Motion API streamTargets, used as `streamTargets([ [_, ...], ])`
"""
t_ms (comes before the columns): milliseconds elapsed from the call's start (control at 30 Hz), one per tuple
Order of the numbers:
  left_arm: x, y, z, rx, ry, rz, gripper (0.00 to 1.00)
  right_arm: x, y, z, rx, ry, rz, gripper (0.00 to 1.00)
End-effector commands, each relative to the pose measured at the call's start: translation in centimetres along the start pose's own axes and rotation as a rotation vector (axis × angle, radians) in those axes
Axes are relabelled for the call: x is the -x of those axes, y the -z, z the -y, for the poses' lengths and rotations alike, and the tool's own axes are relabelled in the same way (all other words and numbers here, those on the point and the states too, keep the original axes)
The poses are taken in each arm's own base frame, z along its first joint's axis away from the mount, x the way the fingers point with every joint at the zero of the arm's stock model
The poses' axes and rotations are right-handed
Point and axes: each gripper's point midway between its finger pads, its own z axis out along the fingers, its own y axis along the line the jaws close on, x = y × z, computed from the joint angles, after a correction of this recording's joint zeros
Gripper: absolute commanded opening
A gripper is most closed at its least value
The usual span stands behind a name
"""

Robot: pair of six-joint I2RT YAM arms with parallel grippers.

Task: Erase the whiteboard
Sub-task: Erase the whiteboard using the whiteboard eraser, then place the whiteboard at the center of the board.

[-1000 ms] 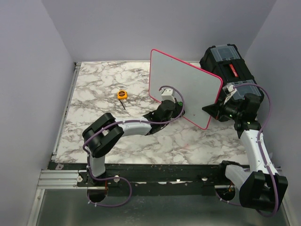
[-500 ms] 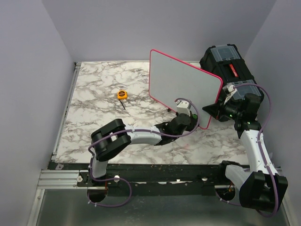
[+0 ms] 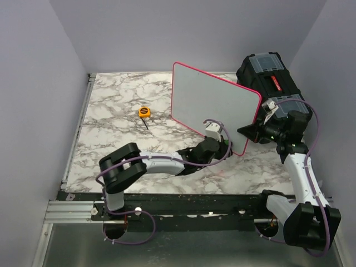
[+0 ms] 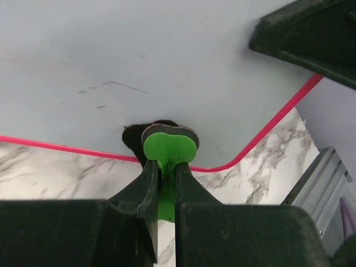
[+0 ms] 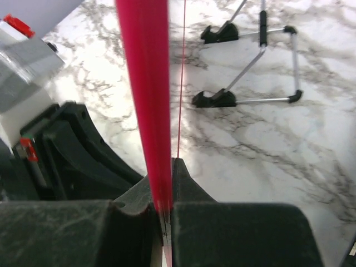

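Observation:
The whiteboard [image 3: 214,105], white with a pink rim, stands tilted above the marble table. My right gripper [image 3: 248,131] is shut on its right edge; in the right wrist view the pink rim [image 5: 143,83] runs down between the jaws of the gripper [image 5: 164,166]. My left gripper [image 3: 216,143] is shut on a small green-handled eraser [image 4: 169,147], whose dark pad touches the whiteboard [image 4: 139,55] just above its lower rim, near the lower right corner. Faint dark smudges [image 4: 111,86] remain on the surface. No red lettering shows.
A black toolbox [image 3: 270,78] stands behind the right gripper at the back right. A small orange tape measure [image 3: 144,112] lies on the table left of the board. A wire stand with black feet [image 5: 250,67] rests on the marble behind the board.
My left gripper has slid the eraser down and right across the board to its lower right corner. The board's top left corner has shifted slightly left. The right gripper has held still.

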Motion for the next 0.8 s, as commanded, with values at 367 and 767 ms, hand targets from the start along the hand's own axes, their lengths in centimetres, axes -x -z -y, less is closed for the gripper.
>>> streamTargets([
  [367,8.8,18.9,-15.3,0.135,-0.098,0.166,0.00,6.6,-0.5,-2.2,0.100,0.011,0.103,0.00],
  [767,7.0,25.1,-18.0,0.161,-0.013,0.224,0.00,17.1,-1.3,1.1,0.002,-0.005,0.357,0.00],
])
